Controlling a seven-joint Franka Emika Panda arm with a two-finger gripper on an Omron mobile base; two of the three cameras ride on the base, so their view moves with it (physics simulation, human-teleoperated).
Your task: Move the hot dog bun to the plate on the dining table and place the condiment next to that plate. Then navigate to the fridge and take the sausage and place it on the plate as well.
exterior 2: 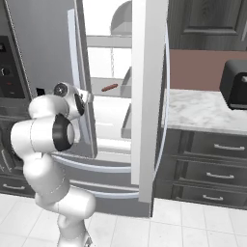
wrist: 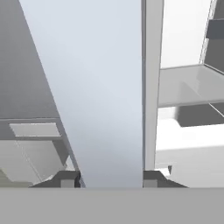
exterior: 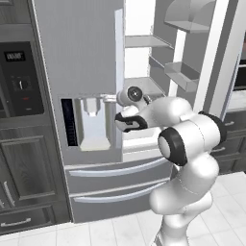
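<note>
Before the base, one fridge (exterior: pixel 72 72) is seen, its right door (exterior 2: pixel 147 96) swung open and its left door (exterior 2: pixel 46 43) closed, with a dispenser (exterior: pixel 91 122) set in the left one. Two drawers (exterior: pixel 115 180) lie below the doors. Beside the fridge a counter (exterior 2: pixel 202 108) carries one dark appliance (exterior 2: pixel 236 84), cut off by the picture's edge. One sausage (exterior 2: pixel 109 88) is seen lying on a shelf (exterior 2: pixel 108 94) inside, well behind the gripper (wrist: pixel 111 177). In the hand view the left door's handle (wrist: pixel 105 100) is seen standing between the two fingertips (wrist: pixel 65 179), which sit close at either side of it; whether they touch it cannot be told. The gripper is seen in the left base view. Shelf contents deeper inside are too washed out to make out.
</note>
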